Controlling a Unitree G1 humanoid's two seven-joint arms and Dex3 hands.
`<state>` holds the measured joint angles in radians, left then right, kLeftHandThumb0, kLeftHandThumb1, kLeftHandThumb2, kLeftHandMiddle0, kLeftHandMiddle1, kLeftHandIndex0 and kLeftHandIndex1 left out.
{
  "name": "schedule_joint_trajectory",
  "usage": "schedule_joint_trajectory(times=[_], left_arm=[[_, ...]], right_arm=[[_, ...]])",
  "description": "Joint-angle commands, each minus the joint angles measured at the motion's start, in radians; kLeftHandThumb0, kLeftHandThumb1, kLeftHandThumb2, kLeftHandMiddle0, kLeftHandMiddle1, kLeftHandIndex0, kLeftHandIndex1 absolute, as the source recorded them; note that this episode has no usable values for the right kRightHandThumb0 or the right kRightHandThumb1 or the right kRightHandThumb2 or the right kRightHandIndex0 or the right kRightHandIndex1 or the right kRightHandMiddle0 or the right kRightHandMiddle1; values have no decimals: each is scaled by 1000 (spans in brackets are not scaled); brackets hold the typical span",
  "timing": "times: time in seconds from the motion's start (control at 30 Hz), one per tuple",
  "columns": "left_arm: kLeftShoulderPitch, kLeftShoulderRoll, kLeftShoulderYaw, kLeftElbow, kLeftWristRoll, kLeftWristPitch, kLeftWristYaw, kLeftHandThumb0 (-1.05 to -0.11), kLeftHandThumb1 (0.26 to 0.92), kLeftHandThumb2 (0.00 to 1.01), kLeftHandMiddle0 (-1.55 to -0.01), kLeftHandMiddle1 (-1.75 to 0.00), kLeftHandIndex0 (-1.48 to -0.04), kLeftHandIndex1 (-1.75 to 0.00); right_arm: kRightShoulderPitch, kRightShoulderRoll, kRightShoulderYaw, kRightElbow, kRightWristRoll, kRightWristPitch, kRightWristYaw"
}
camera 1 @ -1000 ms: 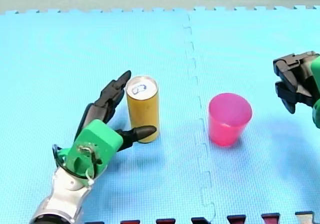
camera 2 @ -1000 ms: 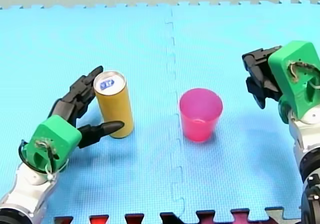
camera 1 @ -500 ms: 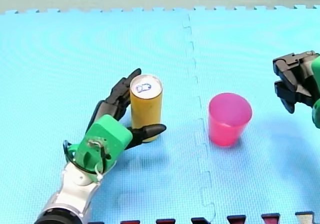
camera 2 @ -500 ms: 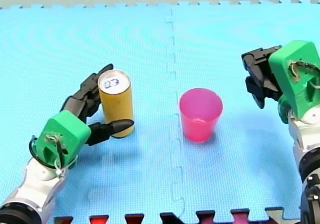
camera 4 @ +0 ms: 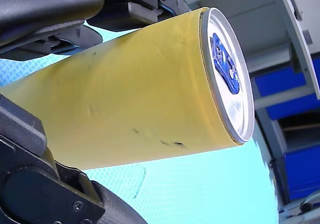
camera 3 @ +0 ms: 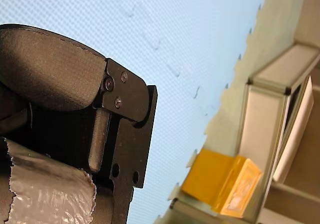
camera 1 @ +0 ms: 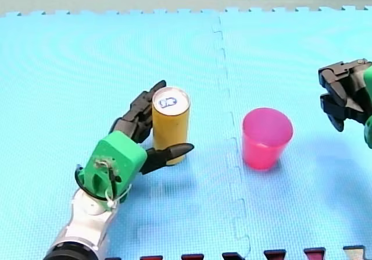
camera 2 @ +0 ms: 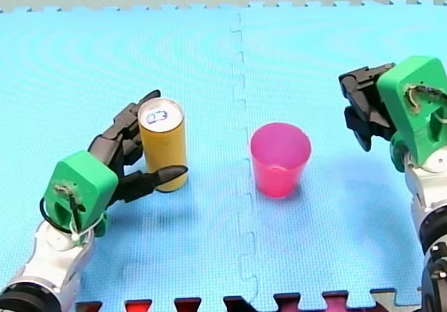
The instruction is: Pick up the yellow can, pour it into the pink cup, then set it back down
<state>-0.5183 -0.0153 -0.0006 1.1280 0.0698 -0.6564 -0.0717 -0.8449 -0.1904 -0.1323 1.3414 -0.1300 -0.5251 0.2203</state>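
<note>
Black three-finger left hand [camera 1: 135, 143] open around a tall yellow metal can [camera 1: 171, 126], upright, left of centre on a blue foam puzzle mat [camera 1: 279, 50].

Fingers [camera 1: 138, 107] wrapped behind the can's far side and thumb [camera 1: 172, 151] held across its near side low down, probably to leave the lid free for tipping rightward. Can still resting on the mat. Round pink plastic cup [camera 1: 267, 136] set mouth-up near the can's right, apart from it, within easy pouring reach. Right hand [camera 1: 342, 96] well off at the mat's right edge, open and empty, seemingly kept out of the way. In the second wrist view, close up: smooth yellow wall with a shallow dent and a few dark scuffs, rimmed silver lid, blue pull tab.
</note>
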Motion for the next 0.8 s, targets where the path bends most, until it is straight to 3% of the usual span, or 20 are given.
schedule_joint_trajectory(times=[0.0, 0.23, 0.6, 0.77], left_arm=[[2, 5, 16, -6, -20, -9, -19, -748, 621, 0, -348, -4, -290, -1], [22, 16, 43, -19, -55, -20, -55, -725, 631, 4, -353, -5, -293, -1], [11, 26, 36, -31, -28, 3, -28, -712, 647, 5, -359, -4, -301, -3], [-5, 44, 27, -31, -4, 24, 5, -773, 677, 10, -361, -3, -305, -2]], right_arm=[[0, -7, -1, -1, 2, -1, 0], [-2, -11, 0, 0, 1, 7, 1], [-5, -11, 4, 0, -4, 7, -5], [-7, -12, 5, 1, -5, 7, -4]])
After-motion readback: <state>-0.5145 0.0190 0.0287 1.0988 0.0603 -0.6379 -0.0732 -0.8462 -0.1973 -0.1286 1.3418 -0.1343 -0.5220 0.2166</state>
